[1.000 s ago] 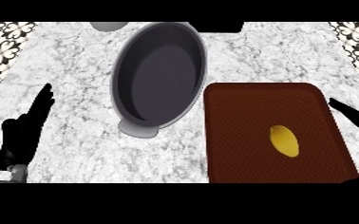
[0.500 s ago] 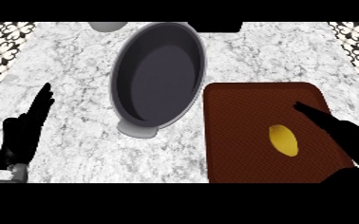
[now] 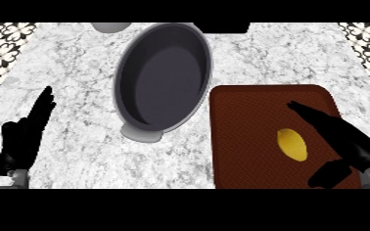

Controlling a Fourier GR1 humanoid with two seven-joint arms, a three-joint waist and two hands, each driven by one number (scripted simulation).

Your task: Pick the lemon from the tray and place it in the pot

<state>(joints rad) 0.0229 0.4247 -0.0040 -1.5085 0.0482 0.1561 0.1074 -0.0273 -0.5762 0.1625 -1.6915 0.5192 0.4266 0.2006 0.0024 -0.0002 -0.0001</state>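
A yellow lemon (image 3: 292, 144) lies on the dark red tray (image 3: 245, 137) at the counter's right front. My right hand (image 3: 339, 139) reaches over the tray's right side, open, with straight fingers just right of the lemon and the thumb below it; it does not hold the fruit. The grey oval pot (image 3: 165, 78) stands empty left of the tray, toward the back. My left hand (image 3: 25, 134) rests open at the left edge, fingers up.
A grey round object (image 3: 110, 27) shows partly at the back edge behind the pot. The marble counter (image 3: 80, 78) spreads between the left hand and the pot. A patterned strip (image 3: 14, 34) borders the far corners.
My right hand has come in from the right edge and moved left over the tray toward the lemon. The lemon, the pot and the left hand have stayed put.
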